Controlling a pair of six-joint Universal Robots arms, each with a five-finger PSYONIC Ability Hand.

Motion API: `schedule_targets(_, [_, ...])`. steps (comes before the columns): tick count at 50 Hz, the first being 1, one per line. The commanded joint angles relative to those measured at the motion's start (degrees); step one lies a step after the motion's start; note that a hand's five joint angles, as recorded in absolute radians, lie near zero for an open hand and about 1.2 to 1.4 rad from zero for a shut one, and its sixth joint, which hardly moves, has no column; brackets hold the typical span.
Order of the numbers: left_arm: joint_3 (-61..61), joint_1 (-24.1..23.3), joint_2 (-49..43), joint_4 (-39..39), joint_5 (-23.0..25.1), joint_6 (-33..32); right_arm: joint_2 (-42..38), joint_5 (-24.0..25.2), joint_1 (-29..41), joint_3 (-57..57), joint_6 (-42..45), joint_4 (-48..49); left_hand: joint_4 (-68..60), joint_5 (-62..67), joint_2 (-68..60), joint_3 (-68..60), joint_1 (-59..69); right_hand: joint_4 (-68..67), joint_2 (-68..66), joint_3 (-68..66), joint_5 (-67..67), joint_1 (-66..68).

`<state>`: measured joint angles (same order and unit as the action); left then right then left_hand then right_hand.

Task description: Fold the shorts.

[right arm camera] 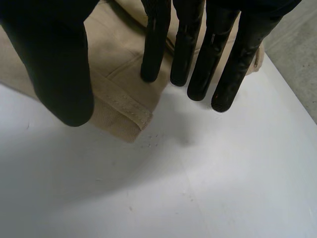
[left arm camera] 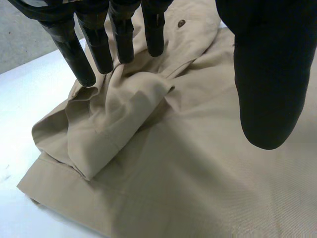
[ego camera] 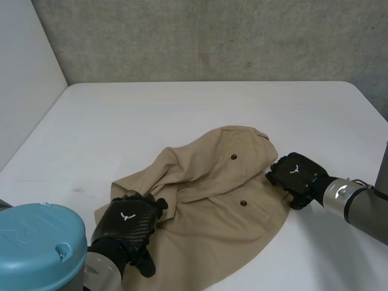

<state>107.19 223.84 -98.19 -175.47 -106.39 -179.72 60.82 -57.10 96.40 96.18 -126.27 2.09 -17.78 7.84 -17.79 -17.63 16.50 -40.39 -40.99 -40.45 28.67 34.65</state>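
- Shorts [ego camera: 218, 200] rumpled on the bench [ego camera: 182, 109], toward 6 o'clock.
- Left hand [ego camera: 130, 221] at the cloth's 8 o'clock edge, fingers straight and spread over a bunched fold [left arm camera: 124, 109], gripping nothing.
- Right hand [ego camera: 297, 176] at the 3 o'clock edge, likewise open and empty.
- Risk: pinching only the top layer, locking creases in.
- Risk: uneven pull, skewing the cloth.

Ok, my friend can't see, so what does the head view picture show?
Crumpled tan fabric shorts lie on a white table. The robot's black left hand is open over their near-left part, and its black right hand is open at their right edge.
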Motion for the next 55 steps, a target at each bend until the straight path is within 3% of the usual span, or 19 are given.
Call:
schedule_targets(1, [1.0, -1.3, 0.0, 0.0, 0.0, -0.2, -0.5, 1.5, 0.1, -0.9, 0.8, 0.5, -4.9, 4.8, -4.9, -5.0, 6.2, -39.6, -39.0, -39.5, 41.3, 45.3])
schedule_targets(12, [1.8, -1.9, 0.1, 0.0, 0.0, -0.5, 1.8, 3.1, 0.2, 0.1, -2.2, 0.8, -4.9, 4.8, -4.9, -5.0, 6.2, -39.6, -39.0, -39.5, 41.3, 45.4])
schedule_targets(25, [2.8, -5.5, -1.4, 0.0, -3.0, -0.9, 5.5, 2.5, 0.1, 0.3, -15.2, 0.3, -7.9, 7.8, -7.9, -8.1, 9.2, -39.6, -39.0, -39.5, 41.3, 45.4])
schedule_targets(44, [2.8, -10.2, -6.0, -0.8, -3.5, -0.9, 6.0, 2.4, 0.3, 0.4, -15.6, 0.6, -7.9, 7.8, -7.9, -8.1, 9.2, -39.6, -39.0, -39.5, 41.3, 45.4])
schedule_targets(55, [2.8, -10.3, -8.2, -3.3, -3.6, -0.9, 5.9, 2.5, 0.2, 0.5, -15.5, 0.4, -10.4, 10.4, -10.4, -10.6, 11.7, -39.6, -39.0, -39.5, 41.3, 45.4])
